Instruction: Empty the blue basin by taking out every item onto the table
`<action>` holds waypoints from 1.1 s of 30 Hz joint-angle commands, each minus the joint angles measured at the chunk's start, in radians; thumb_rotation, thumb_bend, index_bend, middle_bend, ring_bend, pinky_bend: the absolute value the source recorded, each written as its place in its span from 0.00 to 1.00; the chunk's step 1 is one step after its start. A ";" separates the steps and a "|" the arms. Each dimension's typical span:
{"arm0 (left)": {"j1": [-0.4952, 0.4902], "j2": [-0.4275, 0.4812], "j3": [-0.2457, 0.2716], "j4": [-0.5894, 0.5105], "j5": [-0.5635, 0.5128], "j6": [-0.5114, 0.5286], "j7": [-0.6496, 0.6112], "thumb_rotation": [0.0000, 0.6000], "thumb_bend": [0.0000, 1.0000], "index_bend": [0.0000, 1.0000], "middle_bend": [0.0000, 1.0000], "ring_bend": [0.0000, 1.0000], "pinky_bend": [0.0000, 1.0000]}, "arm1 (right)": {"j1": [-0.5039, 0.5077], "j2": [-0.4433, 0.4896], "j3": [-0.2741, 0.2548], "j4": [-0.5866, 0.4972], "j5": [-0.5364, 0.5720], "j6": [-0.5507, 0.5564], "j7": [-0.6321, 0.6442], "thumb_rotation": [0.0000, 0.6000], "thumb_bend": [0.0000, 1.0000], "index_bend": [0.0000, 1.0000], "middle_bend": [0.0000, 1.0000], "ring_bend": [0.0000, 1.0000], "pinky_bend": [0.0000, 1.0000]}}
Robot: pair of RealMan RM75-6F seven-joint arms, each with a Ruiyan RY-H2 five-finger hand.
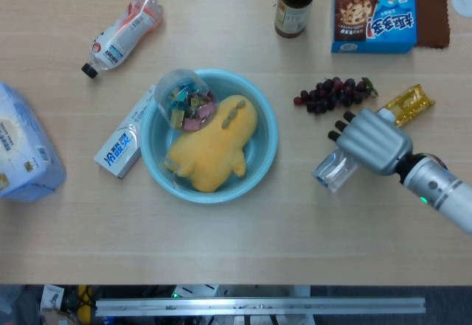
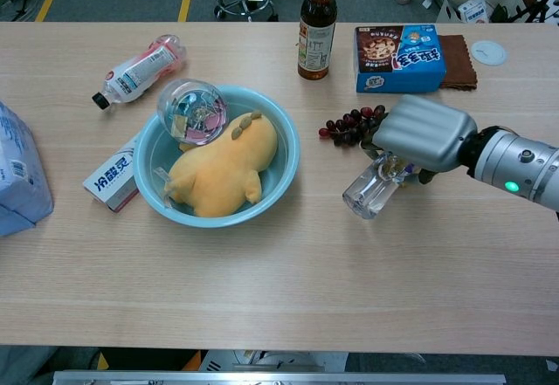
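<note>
The blue basin [image 1: 264,157] [image 2: 283,177] sits left of centre with a yellow plush duck [image 1: 212,145] [image 2: 223,165] lying in it. A clear jar of coloured clips [image 1: 184,99] [image 2: 192,110] leans on its far-left rim. My right hand [image 1: 371,142] [image 2: 424,134] grips a clear plastic bottle [image 1: 333,172] [image 2: 369,190], tilted and low over the table to the right of the basin. My left hand is not in either view.
Grapes [image 1: 332,93] [image 2: 351,125] and a gold snack bar [image 1: 408,102] lie right beside my right hand. At the back stand a dark bottle [image 1: 294,2] and a blue cookie box [image 1: 374,15]. On the left lie a toothpaste box [image 1: 123,139], a plastic bottle [image 1: 122,32] and a tissue pack [image 1: 23,148].
</note>
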State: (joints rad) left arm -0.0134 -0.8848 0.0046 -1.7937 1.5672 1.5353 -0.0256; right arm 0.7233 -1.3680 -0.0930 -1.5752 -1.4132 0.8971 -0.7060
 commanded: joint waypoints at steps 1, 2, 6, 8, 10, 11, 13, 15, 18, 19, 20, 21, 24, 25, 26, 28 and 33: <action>-0.001 0.000 -0.001 0.001 0.000 0.001 0.000 1.00 0.17 0.06 0.06 0.02 0.13 | -0.006 -0.020 0.019 0.009 0.053 -0.015 -0.047 1.00 0.32 0.40 0.41 0.36 0.56; -0.001 0.000 -0.002 0.001 -0.001 0.001 -0.001 1.00 0.17 0.06 0.07 0.02 0.13 | -0.006 -0.022 0.023 0.008 0.064 -0.015 -0.058 1.00 0.32 0.37 0.39 0.34 0.54; -0.003 0.000 -0.001 0.001 -0.002 -0.002 0.001 1.00 0.17 0.06 0.06 0.02 0.13 | -0.008 -0.030 0.033 -0.001 0.097 -0.011 -0.100 1.00 0.31 0.24 0.30 0.26 0.48; -0.003 0.000 -0.002 0.000 -0.003 -0.002 0.003 1.00 0.17 0.06 0.07 0.02 0.13 | -0.010 -0.030 0.036 -0.008 0.107 -0.006 -0.114 1.00 0.30 0.20 0.26 0.23 0.46; -0.004 0.001 -0.002 0.000 -0.003 -0.003 0.004 1.00 0.17 0.06 0.07 0.02 0.13 | -0.012 -0.027 0.038 -0.015 0.109 0.000 -0.118 1.00 0.30 0.18 0.24 0.21 0.45; -0.004 0.001 -0.002 -0.001 -0.004 -0.004 0.005 1.00 0.17 0.06 0.07 0.02 0.13 | -0.012 -0.026 0.039 -0.018 0.110 0.003 -0.119 1.00 0.30 0.18 0.24 0.21 0.45; -0.005 0.002 -0.003 -0.001 -0.004 -0.005 0.006 1.00 0.17 0.06 0.07 0.02 0.13 | -0.015 -0.021 0.041 -0.026 0.109 0.010 -0.117 1.00 0.30 0.17 0.22 0.20 0.44; -0.010 0.004 -0.004 -0.002 -0.002 -0.010 0.010 1.00 0.17 0.06 0.07 0.02 0.13 | -0.028 0.003 0.056 -0.067 0.094 0.055 -0.094 1.00 0.30 0.17 0.22 0.20 0.44; -0.016 0.007 -0.005 -0.003 -0.001 -0.017 0.012 1.00 0.17 0.06 0.06 0.02 0.13 | -0.050 0.044 0.069 -0.125 0.068 0.115 -0.067 1.00 0.30 0.17 0.22 0.20 0.44; -0.020 0.007 -0.006 -0.003 0.000 -0.021 0.012 1.00 0.17 0.06 0.06 0.02 0.13 | -0.062 0.063 0.074 -0.151 0.061 0.142 -0.057 1.00 0.30 0.17 0.22 0.20 0.44; -0.023 0.008 -0.006 -0.002 0.001 -0.025 0.012 1.00 0.17 0.06 0.06 0.02 0.13 | -0.071 0.079 0.076 -0.172 0.058 0.160 -0.051 1.00 0.30 0.17 0.22 0.20 0.44; -0.026 0.008 -0.006 -0.001 0.003 -0.030 0.011 1.00 0.17 0.06 0.06 0.02 0.13 | -0.080 0.095 0.078 -0.193 0.054 0.177 -0.045 1.00 0.30 0.17 0.23 0.20 0.44; -0.039 0.011 -0.007 0.000 -0.003 -0.053 0.003 1.00 0.17 0.06 0.07 0.02 0.13 | -0.110 0.145 0.080 -0.248 0.045 0.227 -0.038 1.00 0.30 0.17 0.26 0.20 0.44; -0.045 0.011 -0.009 0.001 -0.008 -0.063 0.001 1.00 0.17 0.06 0.07 0.02 0.13 | -0.122 0.162 0.079 -0.266 0.042 0.245 -0.036 1.00 0.30 0.17 0.27 0.20 0.44; -0.050 0.010 -0.010 0.002 -0.009 -0.069 0.000 1.00 0.17 0.06 0.07 0.02 0.13 | -0.132 0.173 0.079 -0.277 0.039 0.259 -0.034 1.00 0.30 0.17 0.27 0.20 0.44; -0.058 0.009 -0.012 0.003 -0.011 -0.081 -0.003 1.00 0.17 0.06 0.07 0.02 0.13 | -0.154 0.192 0.077 -0.297 0.030 0.290 -0.027 1.00 0.30 0.17 0.28 0.20 0.44; -0.081 0.004 -0.012 0.005 -0.010 -0.114 -0.007 1.00 0.17 0.06 0.07 0.02 0.13 | -0.207 0.237 0.073 -0.340 0.013 0.353 0.010 1.00 0.30 0.24 0.30 0.21 0.44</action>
State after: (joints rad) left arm -0.0916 -0.8797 -0.0075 -1.7892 1.5572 1.4240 -0.0320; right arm 0.5301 -1.1436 -0.0187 -1.9037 -1.3912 1.2368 -0.7085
